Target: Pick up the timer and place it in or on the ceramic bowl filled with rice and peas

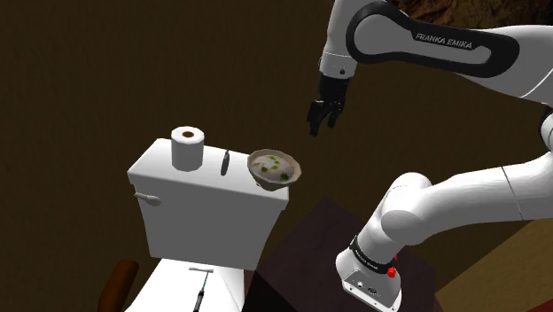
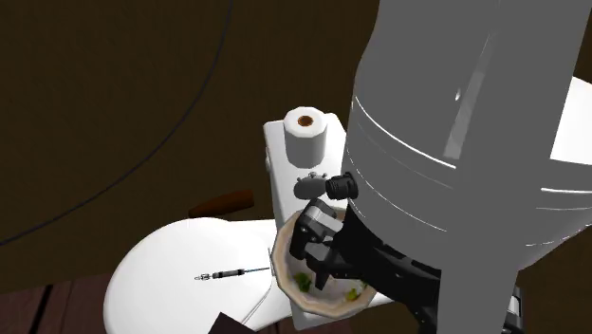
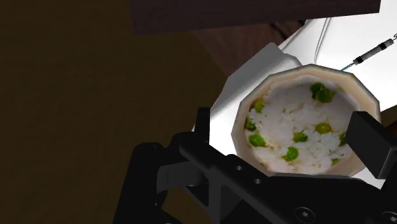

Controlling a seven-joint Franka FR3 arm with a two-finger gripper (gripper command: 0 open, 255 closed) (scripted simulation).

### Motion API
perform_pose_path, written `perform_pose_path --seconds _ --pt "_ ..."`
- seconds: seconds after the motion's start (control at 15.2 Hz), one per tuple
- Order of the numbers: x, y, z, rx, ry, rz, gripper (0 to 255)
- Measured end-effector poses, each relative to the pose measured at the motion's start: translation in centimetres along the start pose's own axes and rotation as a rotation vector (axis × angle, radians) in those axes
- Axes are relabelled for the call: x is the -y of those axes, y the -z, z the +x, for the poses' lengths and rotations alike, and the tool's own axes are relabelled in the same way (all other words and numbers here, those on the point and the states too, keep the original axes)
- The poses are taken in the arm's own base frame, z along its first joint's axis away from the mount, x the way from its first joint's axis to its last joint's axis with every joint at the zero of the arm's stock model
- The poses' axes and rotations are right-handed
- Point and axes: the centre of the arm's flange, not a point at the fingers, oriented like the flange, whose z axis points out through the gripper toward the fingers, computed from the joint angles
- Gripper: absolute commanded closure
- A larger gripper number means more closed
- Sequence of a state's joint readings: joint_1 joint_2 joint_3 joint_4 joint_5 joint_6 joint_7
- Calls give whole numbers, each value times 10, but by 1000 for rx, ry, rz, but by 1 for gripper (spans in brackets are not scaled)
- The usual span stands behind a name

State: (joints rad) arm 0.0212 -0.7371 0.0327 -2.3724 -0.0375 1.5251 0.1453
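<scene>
Everything here rests on a white toilet: its cistern lid (image 1: 159, 168) carries three things in a row, and the closed seat lid (image 1: 173, 288) below carries one. On the cistern, a roll of toilet paper (image 1: 187, 146) stands upright toward the shoulder view's left, a small dark slim object (image 1: 225, 163) sits just beside it in the middle, and a bowl (image 1: 266, 182) of rice and peas sits at the right-hand corner, its rim reaching past the edge. A thin metal tool (image 1: 201, 285) lies flat on the seat lid, well apart from the rest.
</scene>
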Motion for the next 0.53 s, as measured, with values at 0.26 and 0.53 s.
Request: perform_pose_path --seconds 0.26,0.53 --pt "20 -12 11 -11 -68 3 0" --pt "58 -30 33 -33 -202 9 0"
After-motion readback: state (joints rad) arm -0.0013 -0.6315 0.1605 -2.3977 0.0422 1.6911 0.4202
